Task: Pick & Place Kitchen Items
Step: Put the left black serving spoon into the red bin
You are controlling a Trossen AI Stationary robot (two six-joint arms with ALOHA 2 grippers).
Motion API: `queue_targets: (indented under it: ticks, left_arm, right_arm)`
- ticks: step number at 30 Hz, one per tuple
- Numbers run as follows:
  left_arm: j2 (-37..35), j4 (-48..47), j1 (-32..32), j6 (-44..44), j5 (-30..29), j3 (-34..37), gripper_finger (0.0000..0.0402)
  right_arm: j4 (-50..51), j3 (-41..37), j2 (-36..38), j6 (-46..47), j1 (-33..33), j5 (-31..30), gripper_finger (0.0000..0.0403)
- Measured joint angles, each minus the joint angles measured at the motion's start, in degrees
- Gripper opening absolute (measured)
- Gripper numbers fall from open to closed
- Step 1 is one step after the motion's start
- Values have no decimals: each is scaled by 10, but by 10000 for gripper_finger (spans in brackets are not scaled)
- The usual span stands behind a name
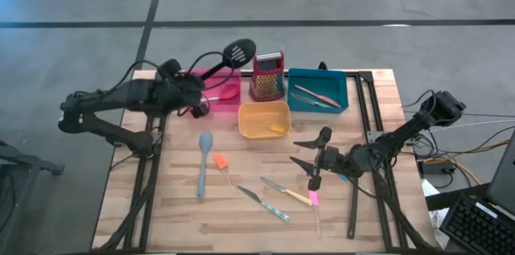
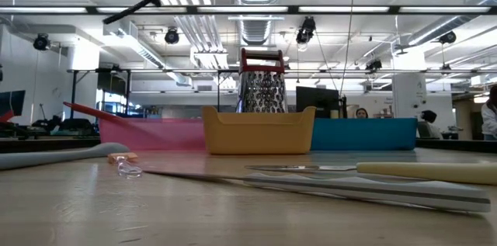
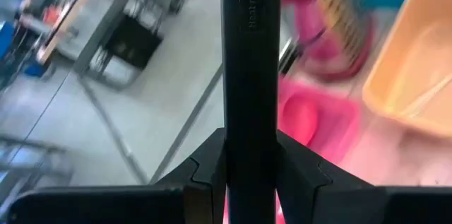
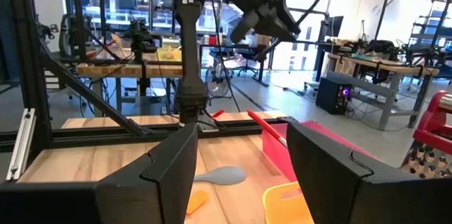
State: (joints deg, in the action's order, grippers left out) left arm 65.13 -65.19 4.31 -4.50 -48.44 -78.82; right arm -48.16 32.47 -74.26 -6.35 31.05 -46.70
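My left gripper (image 1: 195, 88) is raised over the pink tray (image 1: 211, 104) at the far left and is shut on a black slotted spatula (image 1: 239, 51). The spatula's head points toward the far right, beside the red grater (image 1: 268, 76). My right gripper (image 1: 294, 150) hovers open at mid-right, with nothing between its fingers (image 4: 240, 160). Loose on the table lie a grey-blue spatula (image 1: 203, 165), an orange piece (image 1: 219, 161), slim knives (image 1: 256, 195) and a pink-handled utensil (image 1: 314, 199). A red spoon (image 1: 228, 92) rests in the pink tray. My left gripper pinches the spatula's black handle (image 3: 251, 132) between its two fingers (image 3: 201, 171), one on each side, well back from the head. The handle runs on out ahead of the fingers. The spatula is lifted clear of the table and the tray, its head slanting toward the far right.
A yellow tray (image 1: 249, 130) with a yellow piece stands in the middle, and a teal tray (image 1: 338, 84) with slim utensils sits at the far right. Dark frame rails (image 1: 366, 118) run along the right side. Bare wood lies along the near left.
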Motion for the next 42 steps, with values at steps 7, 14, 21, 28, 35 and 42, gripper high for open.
queue_targets:
  ticks: [7, 14, 21, 28, 35, 42]
  left_arm:
    - [27, -100, 80, -13, 29, 0, 91]
    - [55, -163, 135, -16, 44, 3, 91]
    - [100, -186, 179, 21, 75, 3, 91]
    - [166, -207, 228, 28, 88, 4, 91]
    - [229, -206, 253, 35, 112, 4, 91]
    - [262, -205, 282, 40, 130, 34, 91]
  right_arm:
    - [16, 0, 0, 2, 0, 0, 220]
    - [18, 0, 0, 4, -1, 0, 226]
    - [24, 0, -1, 15, -5, 0, 226]
    - [35, 0, -1, 14, -5, 1, 208]
    - [47, 0, -1, 15, -5, 2, 197]
    - [48, 0, -1, 17, -5, 2, 189]
